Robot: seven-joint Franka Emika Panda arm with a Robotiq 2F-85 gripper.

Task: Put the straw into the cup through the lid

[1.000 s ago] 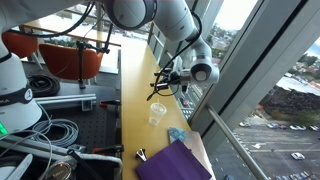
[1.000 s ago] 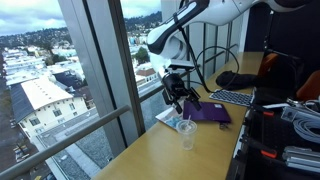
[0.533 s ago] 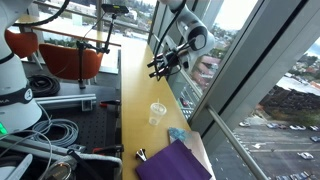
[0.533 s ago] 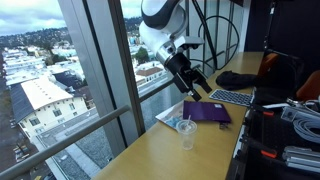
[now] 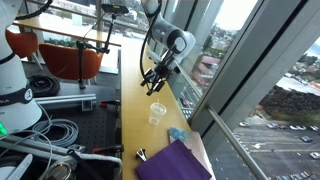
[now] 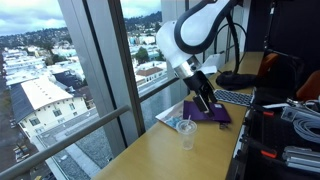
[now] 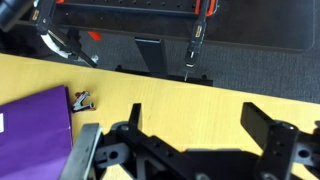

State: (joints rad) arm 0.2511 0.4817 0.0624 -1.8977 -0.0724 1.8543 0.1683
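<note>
While pincer [image 7: 200, 128] gapes, cup [image 5: 156, 113] contents unclr

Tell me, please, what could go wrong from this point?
The gripper looks open and empty in the wrist view, and a straw sticks up from the cup, so there may be nothing to insert.
The clear cup stands loose on the table near the gripper; a careless descent could tip it.

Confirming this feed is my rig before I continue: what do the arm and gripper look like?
The arm is glossy white with rounded, bulbous joints. The gripper is matte black, with two blocky fingers on linked bars. A thin black cable loops beside the arm. No markings are legible.
</note>
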